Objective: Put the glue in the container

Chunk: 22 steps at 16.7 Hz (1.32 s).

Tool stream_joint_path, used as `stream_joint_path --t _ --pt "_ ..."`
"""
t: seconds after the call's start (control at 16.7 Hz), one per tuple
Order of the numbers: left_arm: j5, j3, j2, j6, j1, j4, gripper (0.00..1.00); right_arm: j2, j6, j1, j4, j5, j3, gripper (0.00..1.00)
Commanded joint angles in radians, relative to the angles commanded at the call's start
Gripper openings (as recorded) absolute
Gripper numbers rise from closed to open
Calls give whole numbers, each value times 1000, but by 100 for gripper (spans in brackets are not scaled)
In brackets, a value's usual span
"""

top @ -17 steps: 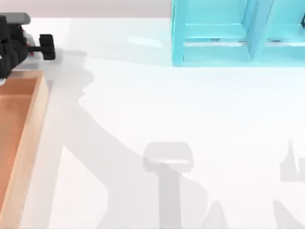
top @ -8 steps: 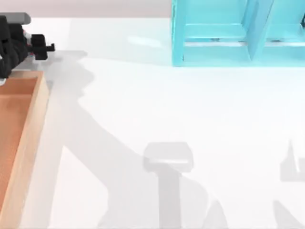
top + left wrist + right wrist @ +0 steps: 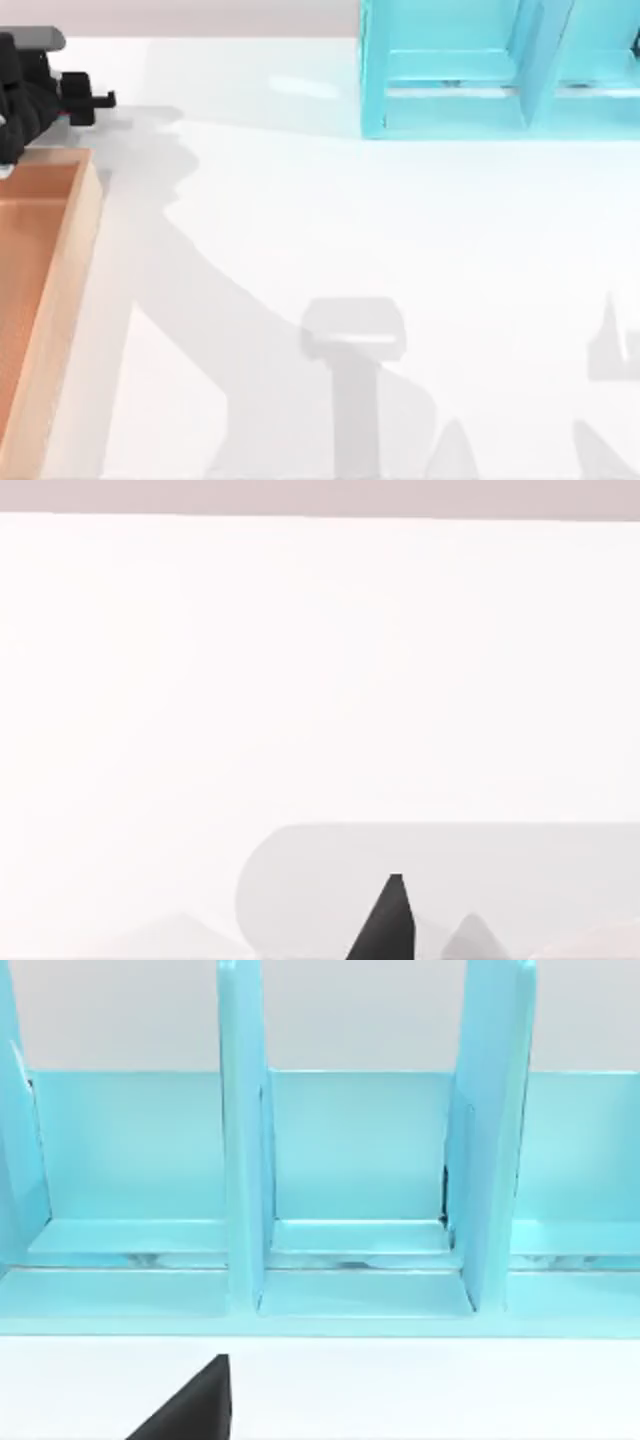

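Container, large shallow rectangular wooden box (image 3: 70, 290) with pale rim and orange-brown inside, is sitting at the left edge of the white table (image 3: 400, 250), running off the top view's left and lower borders. My left gripper (image 3: 90, 98) is hovering at the far left corner, just past the box's far end; can't tell whether it's apart or together. My right gripper (image 3: 190, 1405) is facing the turquoise-blue shelf unit with upright dividers (image 3: 450, 110) at the far right, over the table in front of it; state can't tell either.
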Motion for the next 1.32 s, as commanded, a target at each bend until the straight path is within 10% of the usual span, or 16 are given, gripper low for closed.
stream_joint_path --t 1.32 --pt "-3 81 -207 4 4 -286 0 0 0 0 0 0 0 100"
